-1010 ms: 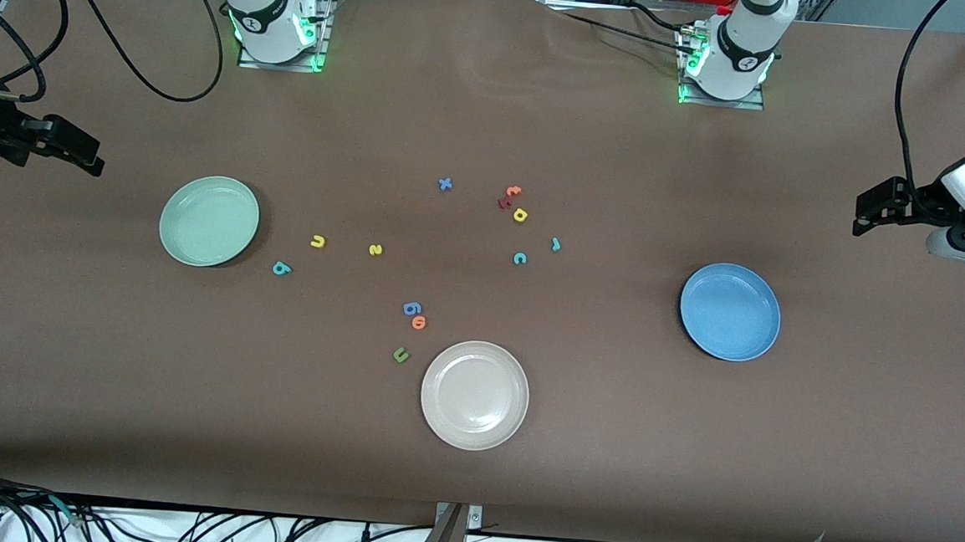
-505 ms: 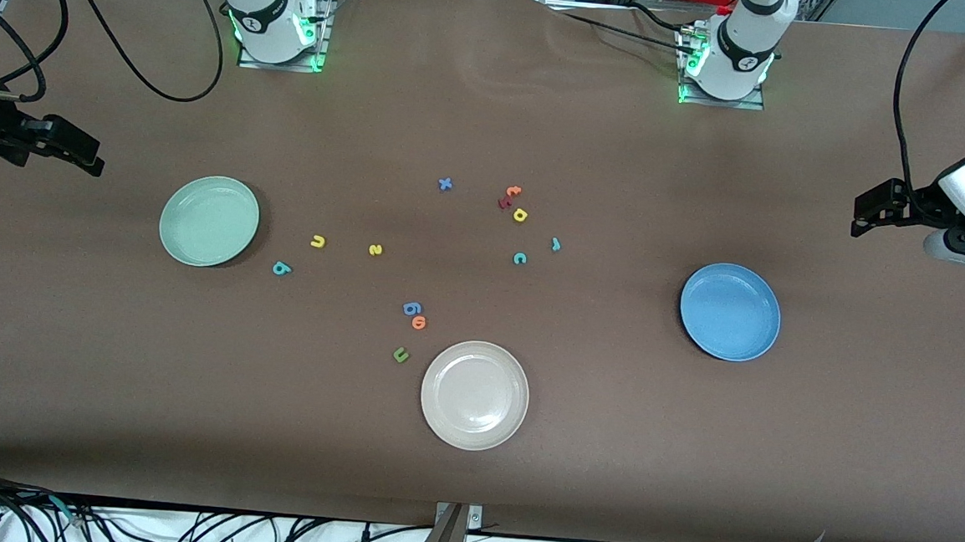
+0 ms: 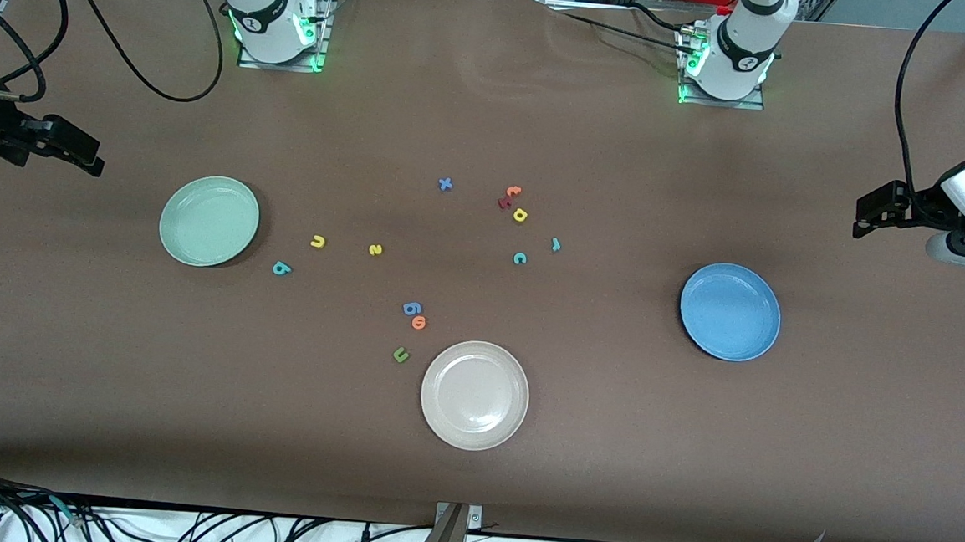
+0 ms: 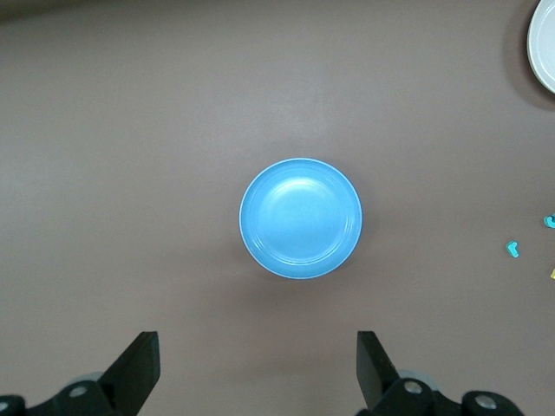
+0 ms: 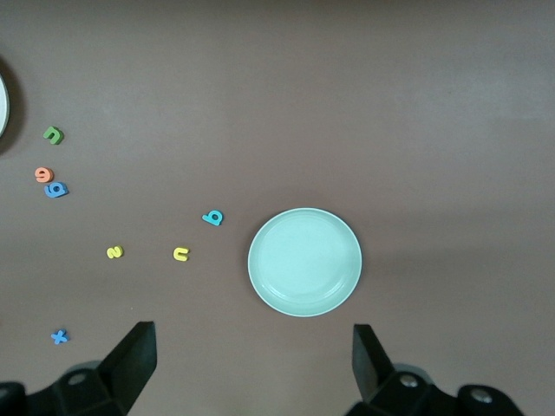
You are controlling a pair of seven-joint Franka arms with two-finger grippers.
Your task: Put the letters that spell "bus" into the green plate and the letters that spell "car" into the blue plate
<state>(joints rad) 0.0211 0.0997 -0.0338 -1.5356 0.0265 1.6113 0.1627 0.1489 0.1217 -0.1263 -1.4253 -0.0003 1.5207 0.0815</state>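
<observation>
Right gripper (image 3: 79, 156) hangs spread and empty over the counter's (image 3: 606, 446) right-arm end, near the green plate (image 3: 209, 221). Beside that plate I see the b (image 3: 281, 269), u (image 3: 317, 242) and z (image 3: 376, 249); toward the blue plate (image 3: 730, 311) lie a (image 3: 520, 215), c (image 3: 519, 258), r (image 3: 556, 244). I judge them light, squashy foam: pinch across the edges, gently. Left gripper (image 3: 869, 218) waits released, empty, near the blue plate.
</observation>
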